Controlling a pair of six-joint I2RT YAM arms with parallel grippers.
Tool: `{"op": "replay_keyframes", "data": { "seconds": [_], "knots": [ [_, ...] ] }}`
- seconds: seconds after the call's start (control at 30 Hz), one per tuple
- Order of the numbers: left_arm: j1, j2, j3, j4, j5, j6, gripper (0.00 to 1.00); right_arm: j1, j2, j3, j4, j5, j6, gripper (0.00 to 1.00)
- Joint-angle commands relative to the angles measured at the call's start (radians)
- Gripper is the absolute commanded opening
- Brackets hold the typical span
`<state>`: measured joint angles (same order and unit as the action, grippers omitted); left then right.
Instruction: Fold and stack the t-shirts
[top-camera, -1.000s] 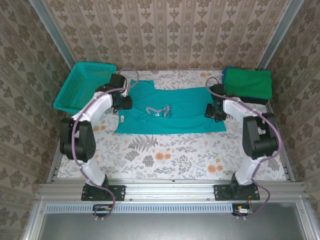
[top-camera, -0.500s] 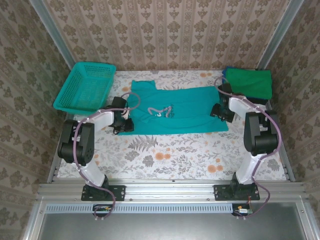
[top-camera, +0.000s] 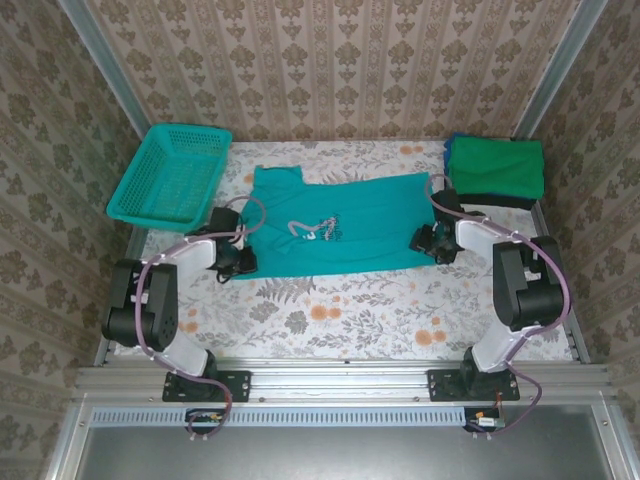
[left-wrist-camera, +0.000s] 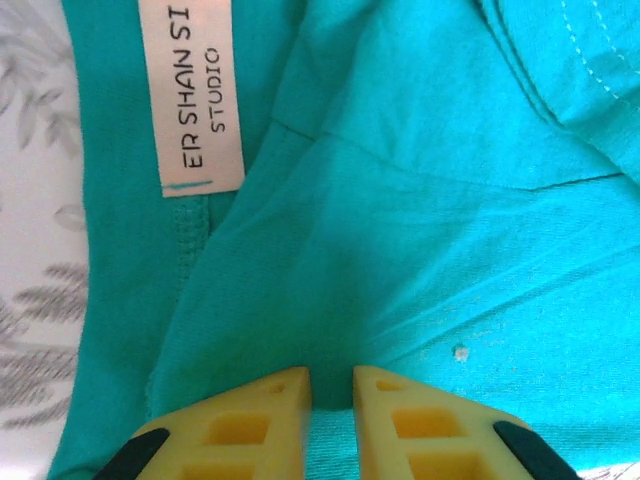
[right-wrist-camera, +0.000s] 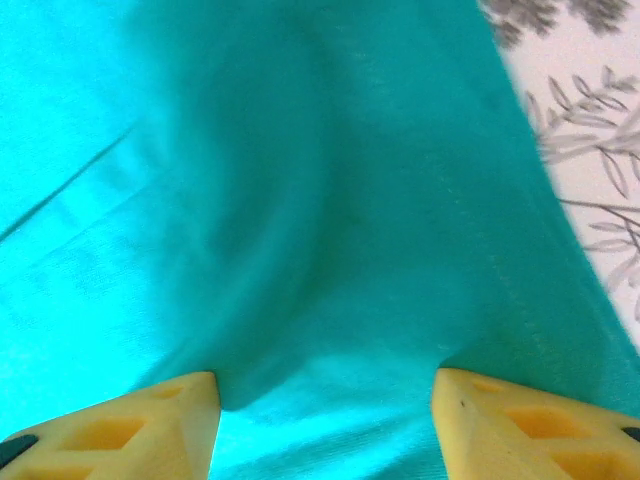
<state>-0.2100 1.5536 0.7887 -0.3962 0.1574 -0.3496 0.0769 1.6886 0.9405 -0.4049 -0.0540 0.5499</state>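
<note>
**A:** So where's the tee (top-camera: 340, 215)?

**B:** It's flat across the middle of the table (top-camera: 330, 310), print up. The basket (top-camera: 172, 175) is at far left and the folded stack (top-camera: 495, 168) at far right.

**A:** Why an arm at each end?

**B:** To take both ends together for a fold, I'd judge. The left gripper (left-wrist-camera: 330, 385) is slightly open over flat cloth near the label (left-wrist-camera: 190, 95), at the tee's left near corner. The right gripper (right-wrist-camera: 325, 400) is spread wide over the right edge, with cloth under it and nothing pinched.

**A:** And the arms?

**B:** Both are low, with elbows pushed out to the sides. The forearms angle inward and the wrists tip down onto the tee.
</note>
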Motion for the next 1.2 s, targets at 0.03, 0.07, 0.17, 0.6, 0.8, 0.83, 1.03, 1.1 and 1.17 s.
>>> {"op": "replay_keyframes", "data": {
  "seconds": [0.03, 0.07, 0.17, 0.6, 0.8, 0.83, 1.03, 1.1, 1.17],
  "knots": [
    [0.034, -0.073, -0.065, -0.046, -0.026, -0.044, 0.2, -0.011, -0.043, -0.071, -0.028, -0.027, 0.061, 0.61],
    [0.037, -0.092, -0.075, -0.047, -0.029, -0.048, 0.2, -0.007, -0.05, -0.089, -0.016, -0.054, 0.067, 0.61],
    [0.055, -0.164, -0.091, -0.066, -0.043, -0.057, 0.2, 0.023, -0.098, -0.121, -0.047, -0.046, 0.068, 0.61],
    [-0.158, -0.144, 0.173, -0.126, -0.059, -0.053, 0.34, 0.058, -0.264, -0.092, -0.042, -0.021, 0.028, 0.65],
    [-0.203, 0.075, 0.262, -0.02, -0.004, -0.09, 0.36, 0.057, -0.223, -0.059, 0.001, -0.055, 0.03, 0.66],
    [-0.206, 0.115, 0.291, -0.032, 0.0, -0.089, 0.36, 0.057, -0.212, -0.049, 0.002, -0.063, 0.025, 0.66],
    [-0.232, 0.156, 0.258, 0.031, -0.018, -0.112, 0.7, 0.054, -0.192, -0.042, -0.008, -0.041, -0.001, 0.68],
    [-0.235, 0.165, 0.242, 0.049, -0.009, -0.118, 0.69, 0.052, -0.18, -0.04, -0.003, -0.049, -0.001, 0.68],
    [-0.233, 0.181, 0.236, 0.054, -0.003, -0.123, 0.66, 0.053, -0.165, -0.038, 0.005, -0.059, 0.0, 0.68]
  ]
}}
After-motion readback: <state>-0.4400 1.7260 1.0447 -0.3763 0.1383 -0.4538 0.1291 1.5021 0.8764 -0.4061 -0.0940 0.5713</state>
